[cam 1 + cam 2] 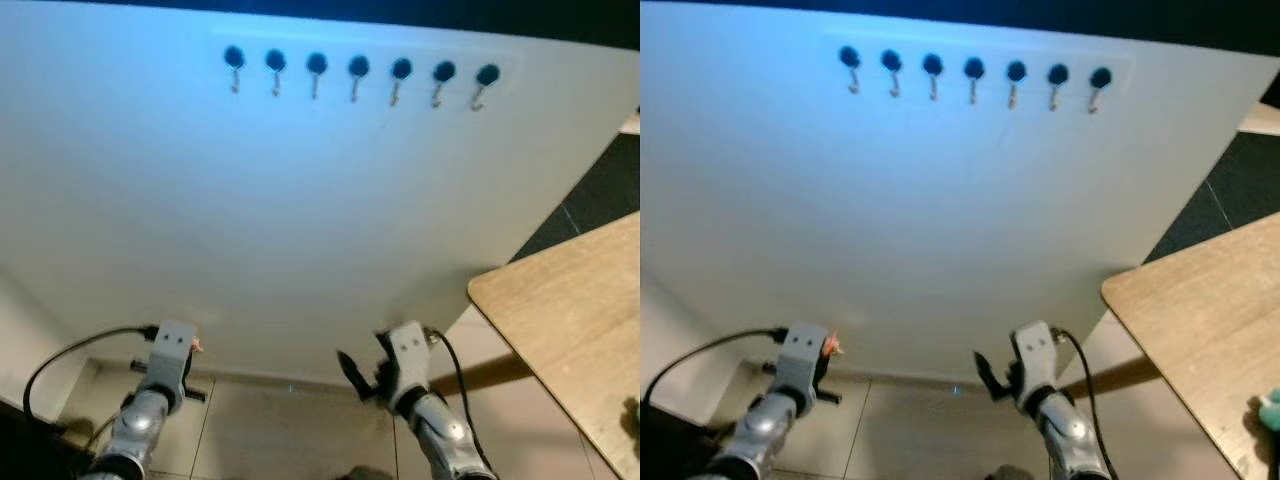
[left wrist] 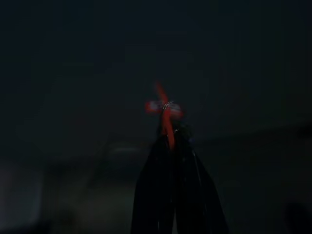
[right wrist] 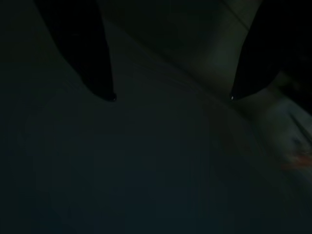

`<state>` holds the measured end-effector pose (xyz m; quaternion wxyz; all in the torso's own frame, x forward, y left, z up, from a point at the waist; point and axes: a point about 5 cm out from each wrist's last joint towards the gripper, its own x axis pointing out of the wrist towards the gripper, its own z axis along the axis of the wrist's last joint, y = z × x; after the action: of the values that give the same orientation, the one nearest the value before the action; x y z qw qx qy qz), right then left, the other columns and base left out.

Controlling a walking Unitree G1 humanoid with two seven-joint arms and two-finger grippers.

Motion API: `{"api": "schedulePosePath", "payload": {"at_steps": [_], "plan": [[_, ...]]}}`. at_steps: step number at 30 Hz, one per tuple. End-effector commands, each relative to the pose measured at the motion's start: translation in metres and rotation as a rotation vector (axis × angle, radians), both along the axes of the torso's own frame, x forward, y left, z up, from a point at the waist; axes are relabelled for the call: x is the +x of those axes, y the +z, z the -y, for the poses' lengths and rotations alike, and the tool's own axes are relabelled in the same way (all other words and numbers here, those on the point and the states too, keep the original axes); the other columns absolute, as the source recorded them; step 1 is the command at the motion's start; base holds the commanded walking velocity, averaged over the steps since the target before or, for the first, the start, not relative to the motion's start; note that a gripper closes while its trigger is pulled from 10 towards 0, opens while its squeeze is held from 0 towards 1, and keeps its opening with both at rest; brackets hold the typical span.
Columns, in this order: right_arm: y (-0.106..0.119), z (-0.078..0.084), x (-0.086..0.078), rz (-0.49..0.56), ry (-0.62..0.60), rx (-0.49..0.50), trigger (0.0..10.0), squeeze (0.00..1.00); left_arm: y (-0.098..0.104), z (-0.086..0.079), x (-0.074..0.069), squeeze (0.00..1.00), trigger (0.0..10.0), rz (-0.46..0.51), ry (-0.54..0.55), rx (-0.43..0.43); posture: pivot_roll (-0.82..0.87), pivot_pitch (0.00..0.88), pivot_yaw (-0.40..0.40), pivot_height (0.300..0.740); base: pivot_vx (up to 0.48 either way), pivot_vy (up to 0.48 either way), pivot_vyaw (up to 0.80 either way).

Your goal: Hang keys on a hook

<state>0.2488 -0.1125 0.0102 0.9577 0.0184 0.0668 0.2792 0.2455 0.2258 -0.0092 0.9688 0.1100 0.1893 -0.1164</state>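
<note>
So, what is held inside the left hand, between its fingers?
The left hand is shut on a small red item with a bit of metal ring. It is probably the keys' tag. The picture is dark, and the fingers cover the rest, so no key blades can be seen.

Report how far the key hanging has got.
Done: the left gripper is shut on the red key tag, so the keys look picked up. In hand: both arms are low, well under the row of hooks on the white wall; the right gripper is open. Left: raise the tag to a hook; all seven look bare.
</note>
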Motion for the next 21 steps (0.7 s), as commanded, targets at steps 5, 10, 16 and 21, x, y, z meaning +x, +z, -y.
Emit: {"api": "schedulePosePath", "payload": {"at_steps": [5, 10, 16, 21], "plan": [[0.045, -0.006, 0.007, 0.135, 0.044, 0.246, 10.0, 0.00, 0.055, 0.019, 0.020, 0.00, 10.0, 0.255, -0.289, -0.178, 0.05, 0.073, -0.059, 0.740, 0.000, 0.000, 0.00], [0.069, 0.003, 0.001, 0.196, 0.066, 0.318, 10.0, 0.00, 0.084, 0.032, 0.029, 0.00, 10.0, 0.292, -0.436, -0.234, 0.04, 0.074, -0.058, 0.740, 0.000, 0.000, 0.00], [0.087, 0.021, -0.020, 0.217, 0.122, 0.302, 10.0, 0.00, 0.113, 0.042, 0.036, 0.00, 10.0, 0.329, -0.564, -0.283, 0.03, 0.072, -0.052, 0.740, 0.000, 0.000, 0.00], [0.085, 0.025, -0.025, 0.268, 0.129, 0.165, 10.0, 0.00, 0.123, 0.045, 0.036, 0.00, 10.0, 0.342, -0.608, -0.286, 0.02, 0.070, -0.051, 0.740, 0.000, 0.000, 0.00]]}}
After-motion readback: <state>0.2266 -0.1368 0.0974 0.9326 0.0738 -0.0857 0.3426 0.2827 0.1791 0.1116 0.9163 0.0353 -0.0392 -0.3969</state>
